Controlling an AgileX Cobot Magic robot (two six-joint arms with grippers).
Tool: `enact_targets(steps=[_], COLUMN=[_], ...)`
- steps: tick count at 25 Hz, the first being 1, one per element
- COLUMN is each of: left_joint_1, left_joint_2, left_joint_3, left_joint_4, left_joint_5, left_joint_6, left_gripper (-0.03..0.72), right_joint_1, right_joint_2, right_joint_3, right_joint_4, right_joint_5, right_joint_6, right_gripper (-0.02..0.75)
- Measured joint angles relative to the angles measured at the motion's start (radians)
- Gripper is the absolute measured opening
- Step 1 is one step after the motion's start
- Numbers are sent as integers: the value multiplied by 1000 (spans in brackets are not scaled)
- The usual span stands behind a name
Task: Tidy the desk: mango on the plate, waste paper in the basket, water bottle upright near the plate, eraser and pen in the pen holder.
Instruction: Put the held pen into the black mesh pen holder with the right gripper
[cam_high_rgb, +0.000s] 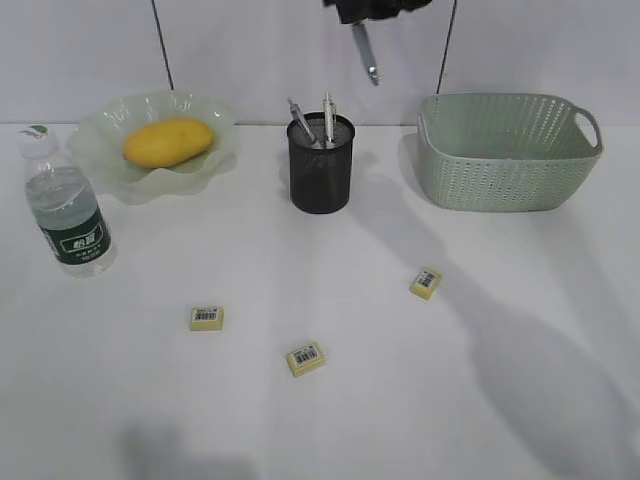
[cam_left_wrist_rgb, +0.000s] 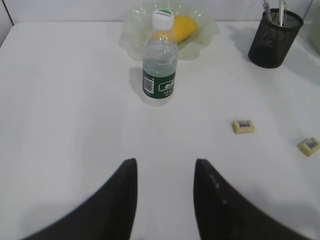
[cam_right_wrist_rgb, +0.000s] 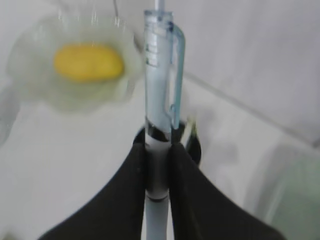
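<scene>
On the white desk (cam_high_rgb: 150, 400) there is one mango (cam_high_rgb: 168, 142), lying in the one green glass plate (cam_high_rgb: 100, 135) at the far left, and one water bottle (cam_high_rgb: 66, 205) standing upright just near and left of that plate. One black mesh pen holder (cam_high_rgb: 321, 165) stands at the far middle with two pens (cam_high_rgb: 328, 118) already upright in it, and one sage-green basket (cam_high_rgb: 508, 152) sits at the far right; what lies inside it cannot be seen. Three yellow erasers with barcode labels lie loose on the near half of the desk, well apart: one to the left (cam_high_rgb: 207, 318), one in the middle and nearest (cam_high_rgb: 305, 358), one to the right (cam_high_rgb: 426, 283). The right gripper (cam_right_wrist_rgb: 159, 150) hangs high above the pen holder, its jaws narrow and clamped on a third pen (cam_right_wrist_rgb: 161, 75), a pale translucent one with a clip. The left gripper (cam_left_wrist_rgb: 165, 195) hovers over bare desk near the bottle, jaws moderately apart and holding nothing. No waste paper shows in any view.
</scene>
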Motion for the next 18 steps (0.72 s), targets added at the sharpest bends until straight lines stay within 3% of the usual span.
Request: enact_targets(steps=[5, 8, 18], left_joint_1=[0, 0, 0], left_joint_2=[0, 0, 0], left_joint_3=[0, 0, 0], left_joint_4=[0, 0, 0], left_joint_5=[0, 0, 0], left_joint_6=[0, 0, 0], left_gripper=[296, 296, 291], right_joint_1=[1, 1, 21], right_joint_2=[42, 93, 257], right_joint_3=[162, 200, 204], right_joint_4=[41, 51, 47], right_joint_5=[-382, -537, -721], right_joint_6=[1, 9, 67], right_gripper=[118, 118, 117])
